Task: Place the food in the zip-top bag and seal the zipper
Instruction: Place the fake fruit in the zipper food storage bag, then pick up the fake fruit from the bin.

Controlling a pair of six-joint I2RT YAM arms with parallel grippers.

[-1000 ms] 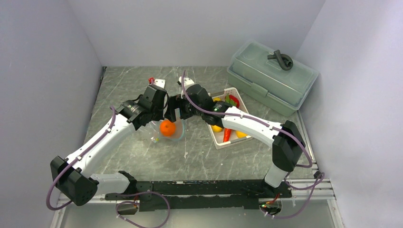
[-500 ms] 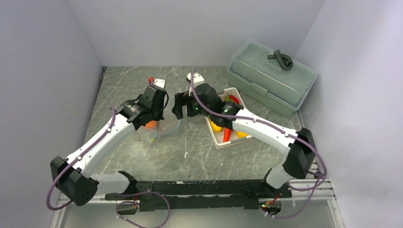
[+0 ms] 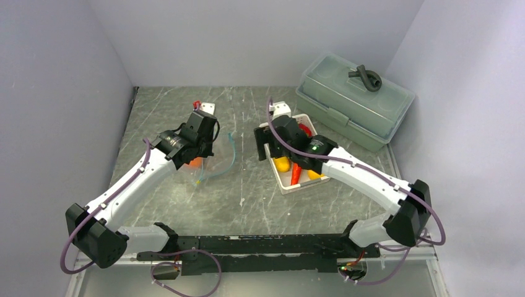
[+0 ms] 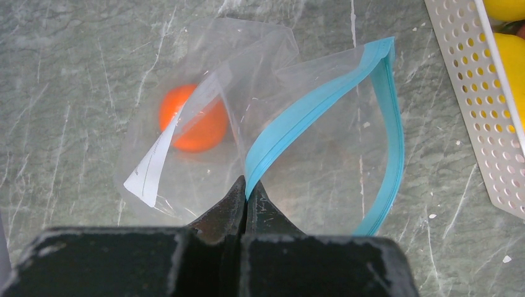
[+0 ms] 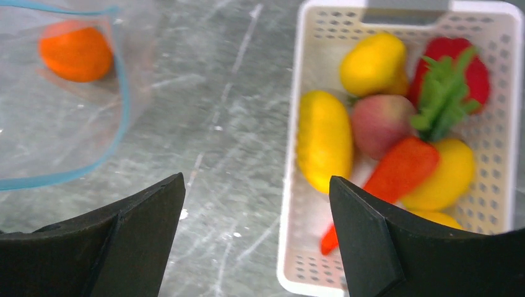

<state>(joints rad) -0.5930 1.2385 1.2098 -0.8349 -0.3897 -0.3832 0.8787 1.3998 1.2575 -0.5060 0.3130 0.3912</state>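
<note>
While the left gripper (image 4: 246, 185) pinches the zipper (image 4: 312, 106) at lower centre, the right gripper (image 5: 257, 179) hangs spread over the basket's (image 5: 288, 204) left edge.

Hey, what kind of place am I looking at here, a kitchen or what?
Probably a robotics lab test cell, not a kitchen: plain white walls box in a marble-look tabletop, a left arm and right arm are bolted at its near edge, and the white basket holds toy food.

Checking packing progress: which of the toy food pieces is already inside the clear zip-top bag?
The round orange toy fruit, seen through the clear zip-top plastic bag. The yellow lemons, peach, carrot and red pepper all lie in the white slotted basket.
</note>
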